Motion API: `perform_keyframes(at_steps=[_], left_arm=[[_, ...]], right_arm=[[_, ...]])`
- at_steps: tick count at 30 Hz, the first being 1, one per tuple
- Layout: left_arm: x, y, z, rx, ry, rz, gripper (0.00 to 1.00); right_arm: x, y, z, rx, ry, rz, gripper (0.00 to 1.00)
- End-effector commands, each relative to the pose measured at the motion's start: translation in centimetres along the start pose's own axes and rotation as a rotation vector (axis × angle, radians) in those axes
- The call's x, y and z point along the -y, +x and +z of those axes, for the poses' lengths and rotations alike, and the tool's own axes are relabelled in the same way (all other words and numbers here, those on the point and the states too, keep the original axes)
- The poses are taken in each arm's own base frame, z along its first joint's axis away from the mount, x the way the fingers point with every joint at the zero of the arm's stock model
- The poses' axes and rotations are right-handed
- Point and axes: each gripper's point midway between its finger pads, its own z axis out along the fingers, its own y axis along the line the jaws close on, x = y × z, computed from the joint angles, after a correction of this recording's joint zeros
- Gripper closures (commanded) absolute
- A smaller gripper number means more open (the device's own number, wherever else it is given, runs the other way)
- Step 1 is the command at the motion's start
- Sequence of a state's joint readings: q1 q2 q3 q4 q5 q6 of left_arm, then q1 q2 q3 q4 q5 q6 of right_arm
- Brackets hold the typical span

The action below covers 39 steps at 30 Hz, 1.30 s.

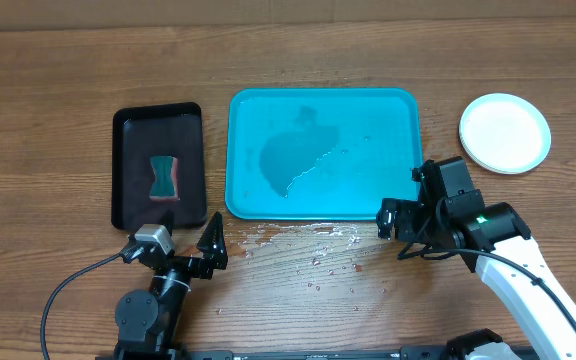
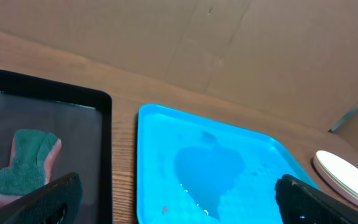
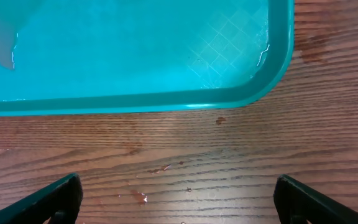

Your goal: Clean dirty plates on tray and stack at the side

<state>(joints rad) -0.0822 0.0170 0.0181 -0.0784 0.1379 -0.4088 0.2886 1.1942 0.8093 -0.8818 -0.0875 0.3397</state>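
Overhead: plates (image 1: 505, 132) sit stacked right of the wet, bare tray (image 1: 368, 170). My left pincer (image 1: 206, 250) and right pincer (image 1: 403, 196) gape wide, holding nothing. Task looks finished; next, retreat.

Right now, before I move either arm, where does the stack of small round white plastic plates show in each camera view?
Overhead: the stack of small round plastic plates sits upper right, apart from and right of the large turquoise rectangular plastic tray.
Left wrist: the stack is low at the right edge, past the tray's right corner.
Right wrist: not in it.
Shared landmark: the tray, seen in all three views.
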Motion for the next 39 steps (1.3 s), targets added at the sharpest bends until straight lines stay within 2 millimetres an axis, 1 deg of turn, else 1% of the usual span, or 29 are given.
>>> perform_keyframes(at_steps=[1, 23, 25, 32, 34, 35, 37, 39], left_arm=[[-0.5, -0.1, 0.0, 0.018, -0.022, 0.032, 0.00], [-0.5, -0.1, 0.0, 0.018, -0.022, 0.032, 0.00], [-0.5, -0.1, 0.0, 0.018, -0.022, 0.032, 0.00], [-0.5, -0.1, 0.0, 0.018, -0.022, 0.032, 0.00], [-0.5, -0.1, 0.0, 0.018, -0.022, 0.032, 0.00], [-0.5, -0.1, 0.0, 0.018, -0.022, 0.032, 0.00], [-0.5, -0.1, 0.0, 0.018, -0.022, 0.032, 0.00], [-0.5, -0.1, 0.0, 0.018, -0.022, 0.032, 0.00]], right_arm=[[-0.2, -0.6, -0.3, 0.021, -0.002, -0.004, 0.00], [-0.2, -0.5, -0.3, 0.021, -0.001, -0.004, 0.00], [0.2, -0.4, -0.3, 0.017, 0.021, -0.007, 0.00], [0.2, -0.3, -0.3, 0.015, 0.022, -0.006, 0.00], [0.0, -0.7, -0.9, 0.042, 0.010, -0.009, 0.00], [-0.2, -1.2, -1.4, 0.078, -0.005, -0.013, 0.00], [-1.1, -3.0, -3.0, 0.192, -0.045, -0.026, 0.00], [-1.9, -4.4, -4.7, 0.297, -0.085, -0.077, 0.00]])
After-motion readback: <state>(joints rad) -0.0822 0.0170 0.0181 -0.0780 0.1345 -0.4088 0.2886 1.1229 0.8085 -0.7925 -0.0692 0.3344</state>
